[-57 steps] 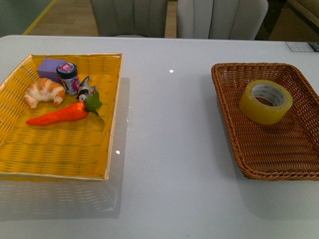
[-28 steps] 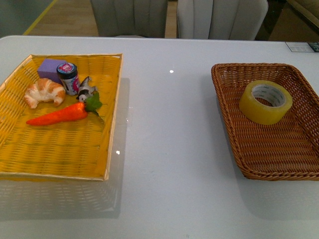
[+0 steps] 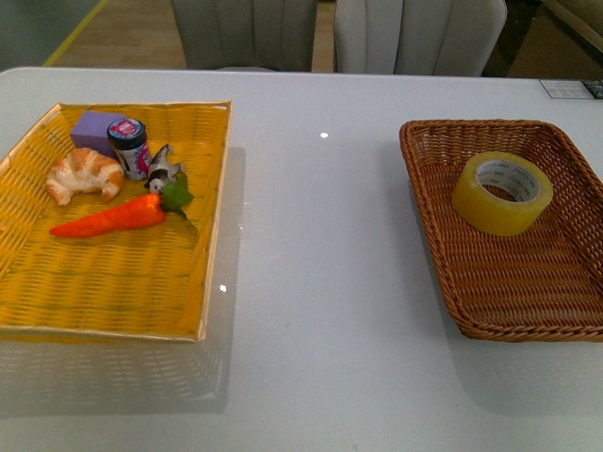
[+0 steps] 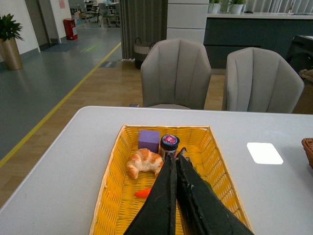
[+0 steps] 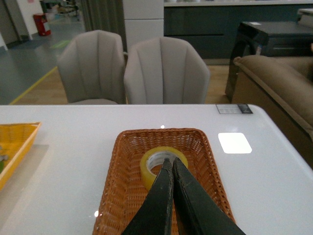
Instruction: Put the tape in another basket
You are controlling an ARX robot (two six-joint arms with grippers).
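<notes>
Black jaws, right gripper: pressed together, holding nothing; it hangs above the table's near side, aimed at the tape.
Black jaws, left gripper: likewise closed and empty, raised short of the yellow basket, pointing toward it.
Tape: lies flat, core opening upward, in the far half of the brown basket, clear of its walls, well apart from both grippers.
Yellow basket: carries a carrot, a croissant, a small jar, a purple block and a small grey figure, all crowded in its far half; the near half is bare weave.
Stage: judging by the layout, the tape sits in the brown basket and no grasp is under way.
Risk: a closed right gripper descending would shove the roll, not grip it; jaws spread too little could skid off the slick rim.
Hard to see: neither arm shows from the front; the brown basket's right edge is cut off; the core's lettering is unreadable; the left jaws hide part of the carrot.
</notes>
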